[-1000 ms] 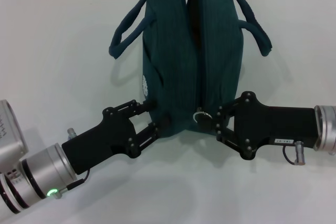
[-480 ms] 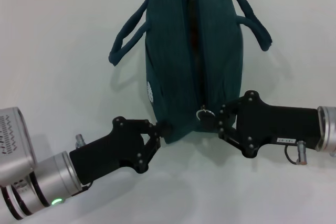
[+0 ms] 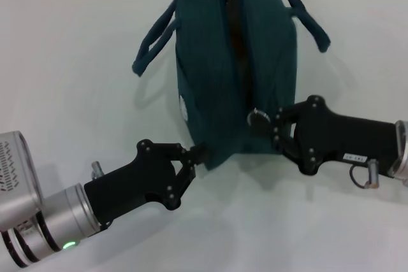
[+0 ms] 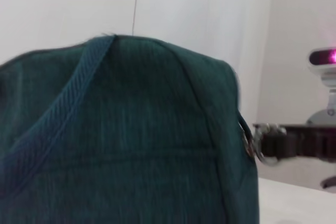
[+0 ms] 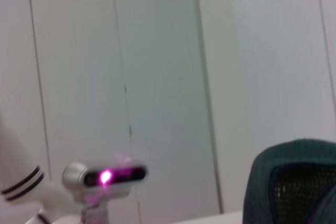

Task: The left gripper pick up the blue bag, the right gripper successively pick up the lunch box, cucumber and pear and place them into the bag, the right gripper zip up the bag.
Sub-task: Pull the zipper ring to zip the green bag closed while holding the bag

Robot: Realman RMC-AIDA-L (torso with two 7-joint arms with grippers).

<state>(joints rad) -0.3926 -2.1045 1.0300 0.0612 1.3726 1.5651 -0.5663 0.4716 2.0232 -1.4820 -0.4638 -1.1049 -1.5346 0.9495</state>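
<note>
Nearest you, the left end effector (image 3: 196, 160), the black two-finger claw on the silver wrist with the green light, has its fingers pinched narrow on the lower near corner of the blue bag (image 3: 233, 68), the large dark teal-blue soft fabric bag standing on the white surface (image 3: 76, 55). Just beyond and across from it, the right end effector (image 3: 269, 125), the black claw with the small white label, sits at the bag's near end with its fingers closed on the small metal ring pull (image 3: 255, 116) of the zipper. The left wrist view shows that same ring hard against the bag's edge with the black fingers behind it.

Farther back, the seam between the bag's two halves reads as a dark gap running up to the top, so you should judge the zip as only begun, if at all. The two rope-like loop handles (image 3: 153, 39) hang out to either side.

No lunch box, cucumber or pear shows anywhere outside the bag; they are probably inside, though you cannot confirm that here. What is left, by this reckoning, is drawing the pull along the seam while the left claw steadies the bag.
</note>
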